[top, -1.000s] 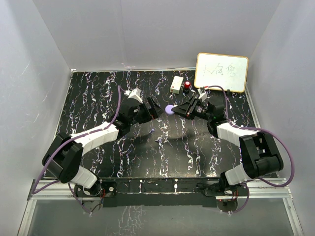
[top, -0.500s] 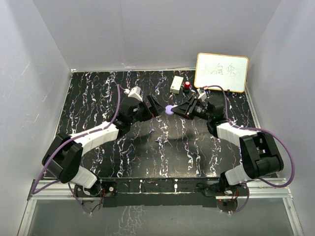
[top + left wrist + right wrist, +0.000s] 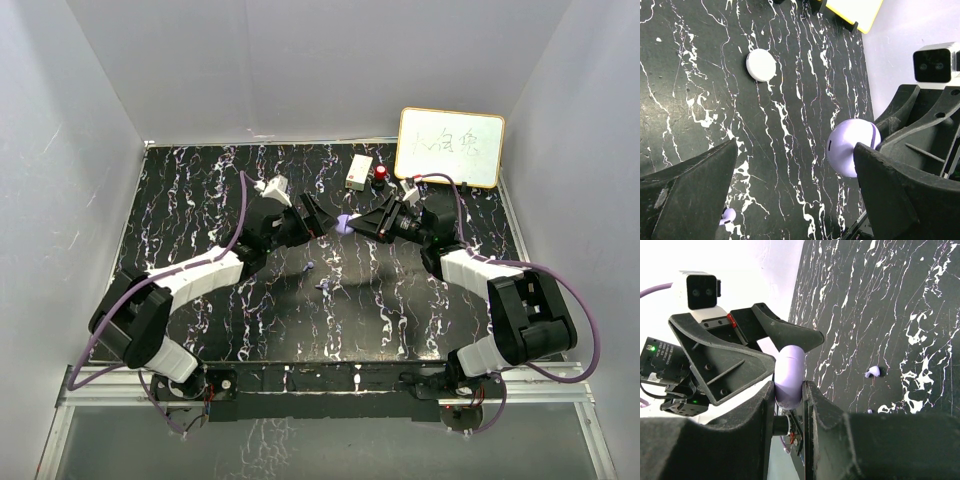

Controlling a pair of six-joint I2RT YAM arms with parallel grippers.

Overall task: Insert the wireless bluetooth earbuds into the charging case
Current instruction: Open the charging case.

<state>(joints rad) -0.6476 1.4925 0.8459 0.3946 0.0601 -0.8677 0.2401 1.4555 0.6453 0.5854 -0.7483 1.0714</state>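
Top external view: both arms reach toward the middle of the black marbled table [image 3: 200, 200], and the round lilac charging case [image 3: 345, 224] hangs above it between the two claws. The right gripper [image 3: 364, 222] is clamped on the case; the right wrist camera shows its two fingers [image 3: 812, 405] pressed against the flat sides of the case, whose rounded edge sticks out beyond the tips. The left gripper [image 3: 318, 221] faces it with its jaws spread wide. In the left wrist view one left finger [image 3: 890, 195] sits just beside the case and the other [image 3: 690, 190] is well apart from it, so the left claw grips nothing. The case looks closed, with a dark seam running round it. The two earbuds lie loose on the table nearer the arm bases, one [image 3: 310, 266] just beyond the other [image 3: 322, 286], well apart from the case. A white round puck [image 3: 761, 65] rests on the table further back, near the whiteboard [image 3: 450, 147].
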